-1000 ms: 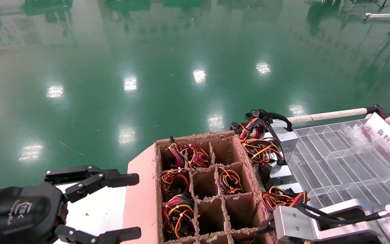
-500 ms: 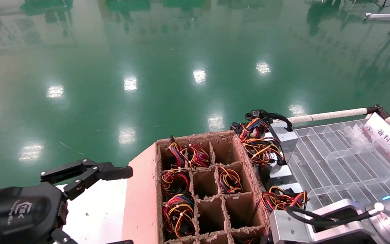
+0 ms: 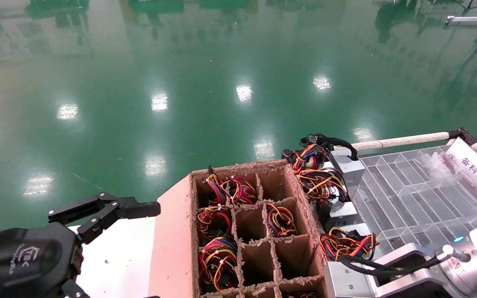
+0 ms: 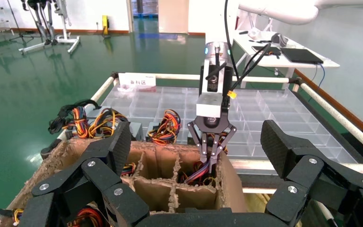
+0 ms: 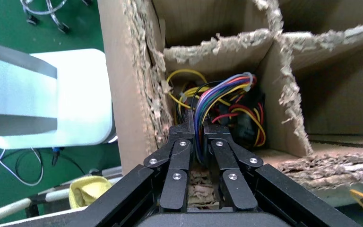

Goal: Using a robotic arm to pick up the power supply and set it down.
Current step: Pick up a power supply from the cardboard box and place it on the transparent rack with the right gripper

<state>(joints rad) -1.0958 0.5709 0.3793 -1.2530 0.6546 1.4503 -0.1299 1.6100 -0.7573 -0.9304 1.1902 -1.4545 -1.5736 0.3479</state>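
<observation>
The right hand (image 5: 199, 128) reaches down into a cell at the near right corner of the divided cardboard box (image 3: 176, 248), its two fingers (image 5: 185, 130) drawn almost together and pinching a bundle of blue, purple, yellow and red wires. From the left wrist view the same hand (image 4: 211, 163) hangs nose-down below its silver wrist block (image 4: 209, 105), its fingertips just inside the torn cardboard rim. The power supply (image 5: 227, 106) sits down in that cell; only its tangle of red, yellow and black wires shows, and the metal body is too dark to make out. The left hand (image 3: 110, 248) is held low over the white worktop (image 3: 118, 256) beside the box, fingers spread wide and holding nothing. Other wire bundles fill several other cells, and more grey boxes with wires (image 3: 338, 174) lie between the carton and a clear plastic compartment tray (image 3: 412, 194).
</observation>
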